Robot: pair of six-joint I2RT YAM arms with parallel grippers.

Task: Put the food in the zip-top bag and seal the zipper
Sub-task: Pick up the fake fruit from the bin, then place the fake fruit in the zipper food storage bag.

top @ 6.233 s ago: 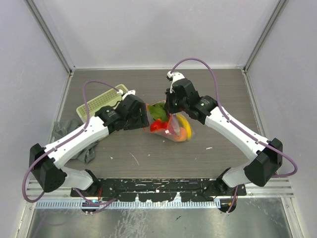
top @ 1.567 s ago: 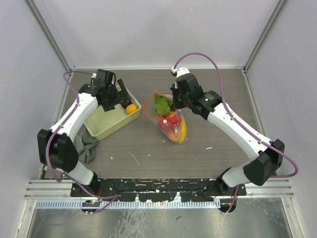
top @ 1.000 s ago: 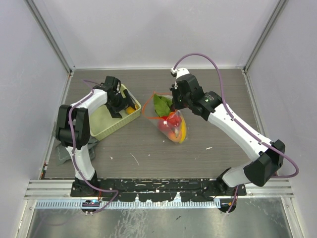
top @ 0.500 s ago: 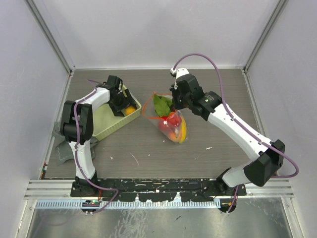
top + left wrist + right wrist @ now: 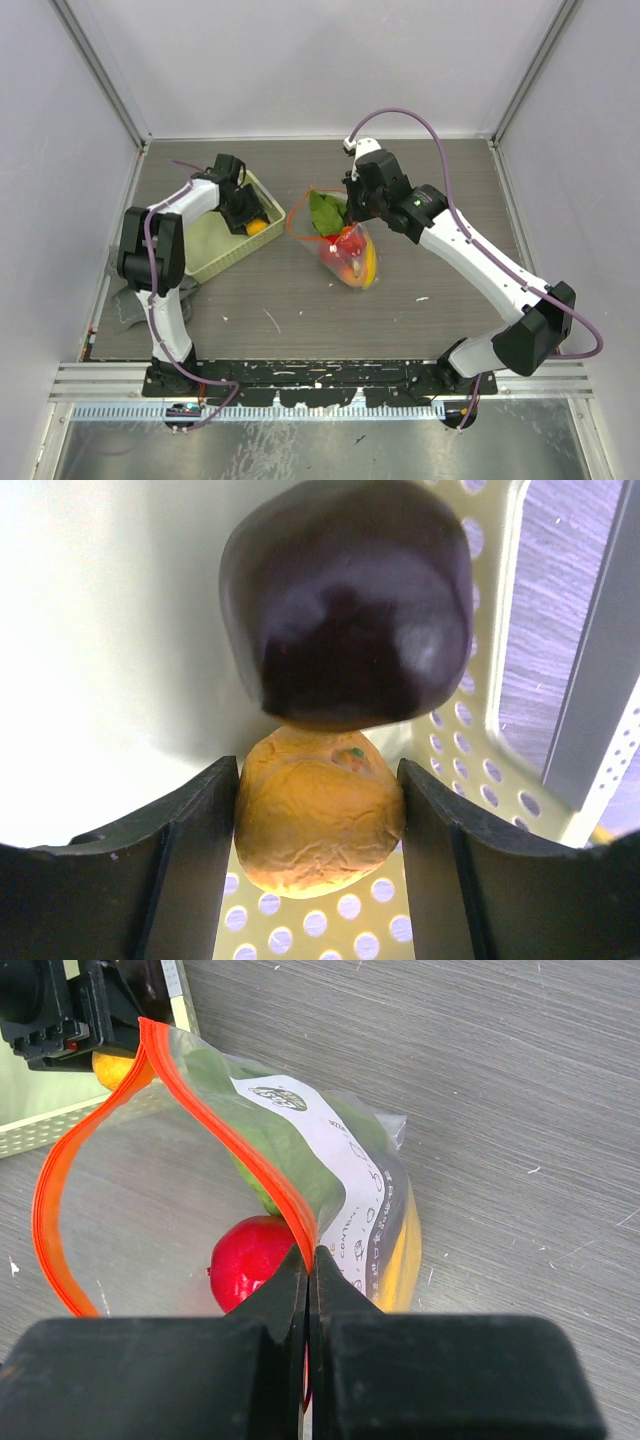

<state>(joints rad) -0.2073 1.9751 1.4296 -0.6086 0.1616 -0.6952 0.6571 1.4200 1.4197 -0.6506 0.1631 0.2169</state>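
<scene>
The clear zip-top bag [image 5: 347,256] lies mid-table, mouth open toward the basket. It holds a green leaf [image 5: 285,1150], a red piece [image 5: 248,1263] and a yellow banana [image 5: 404,1250]. My right gripper [image 5: 310,1260] is shut on the red-orange zipper [image 5: 225,1120] and holds that edge up; it also shows in the top view [image 5: 352,214]. My left gripper [image 5: 318,772] is down in the yellow-green basket [image 5: 205,262], its fingers [image 5: 190,865] pressed on both sides of an orange piece [image 5: 318,820]. A dark brown piece [image 5: 345,600] lies just beyond it.
The basket's perforated wall [image 5: 500,770] stands close to the right of my left gripper. A grey cloth [image 5: 130,308] lies at the table's left edge, near the left arm's base. White enclosure walls stand on three sides.
My left arm left the bag, swung to the basket and lowered around the orange piece. My right gripper has kept hold of the bag's edge and barely moved.
</scene>
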